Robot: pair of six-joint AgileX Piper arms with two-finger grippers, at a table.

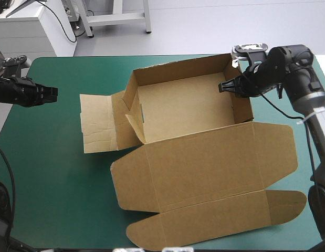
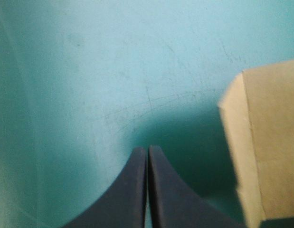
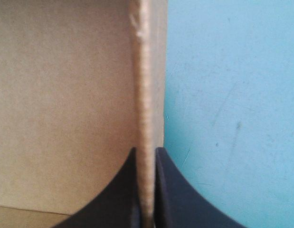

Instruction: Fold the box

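The brown box (image 1: 204,168) stands as an open tray (image 1: 188,107) with its walls up. Its lid lies flat toward the table's front edge. One side flap (image 1: 96,123) sticks out above the cover to the tray's left. My right gripper (image 1: 225,86) is at the tray's right wall. In the right wrist view that gripper (image 3: 146,149) is shut on the wall's top edge (image 3: 146,71), one finger inside the tray and one outside. My left gripper (image 1: 54,93) hovers near the table's left edge, shut on nothing (image 2: 147,148). A corner of the side flap (image 2: 270,142) shows ahead of it and to one side.
The teal-green cover (image 1: 57,184) shows bare between my left gripper and the side flap, and along the front left. The lid's front flaps (image 1: 215,220) reach close to the table's front edge. Beyond the far left corner stands a white cabinet (image 1: 25,26).
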